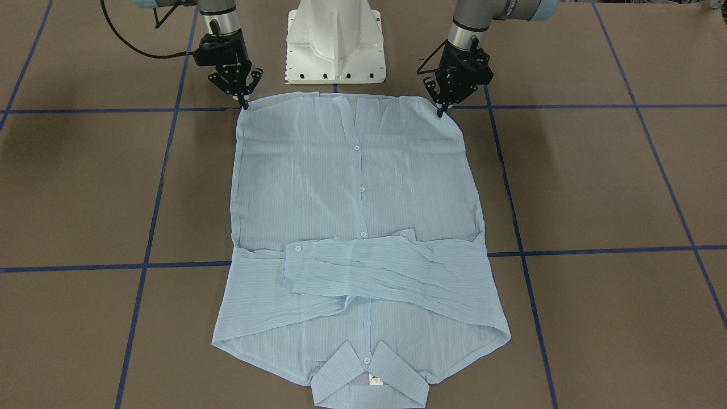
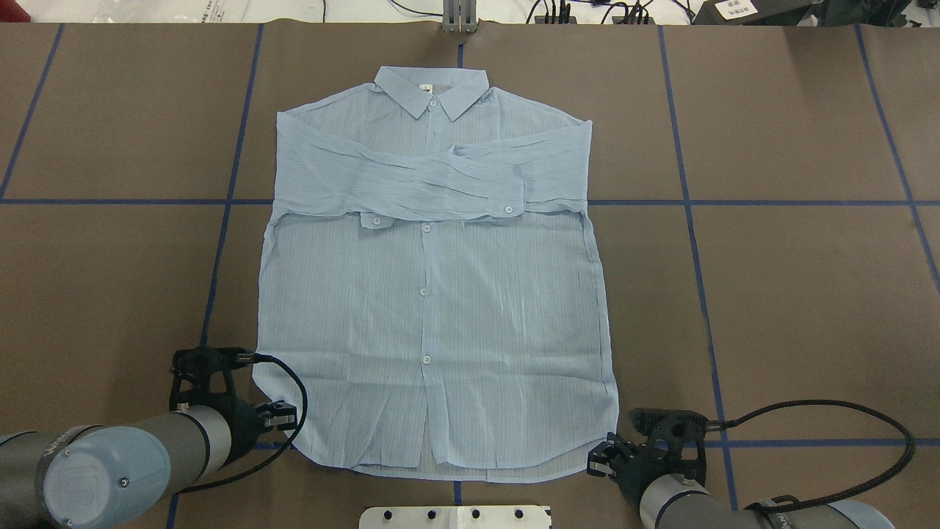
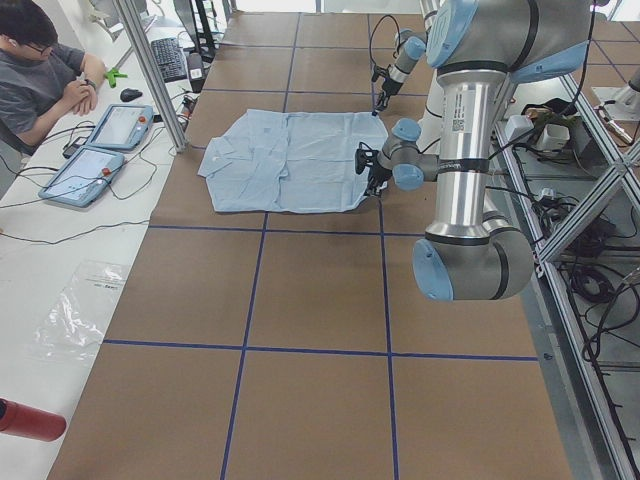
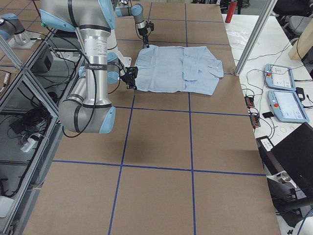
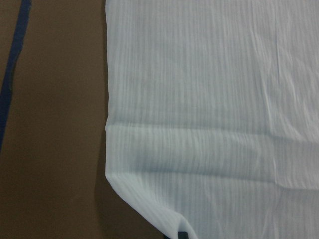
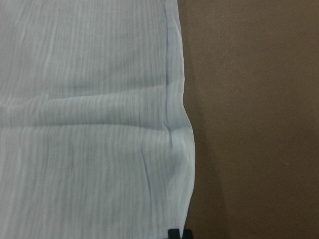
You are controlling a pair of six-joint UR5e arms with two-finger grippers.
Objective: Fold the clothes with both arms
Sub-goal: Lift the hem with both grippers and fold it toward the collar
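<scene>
Exterior front-facing view shows the pale blue shirt [image 1: 352, 187] spread face up on the brown table [image 1: 596, 182], buttons fastened, both sleeves [image 1: 386, 267] already crossed over the chest and the collar [image 1: 369, 375] at the end farthest from the robot. The step in hand looks like the crosswise fold, hem up toward the collar. The left gripper [image 1: 440, 111] stands at one corner of the hem and the right gripper [image 1: 245, 104] at the other, each with its fingers drawn together to a point. In each wrist view the cloth edge runs right into the black tip, so each seems to pinch its hem corner. The next move probably calls for both arms to lift together and carry the hem forward evenly, keeping the thin fabric taut between them so that it does not sag or drag the sleeves askew.
</scene>
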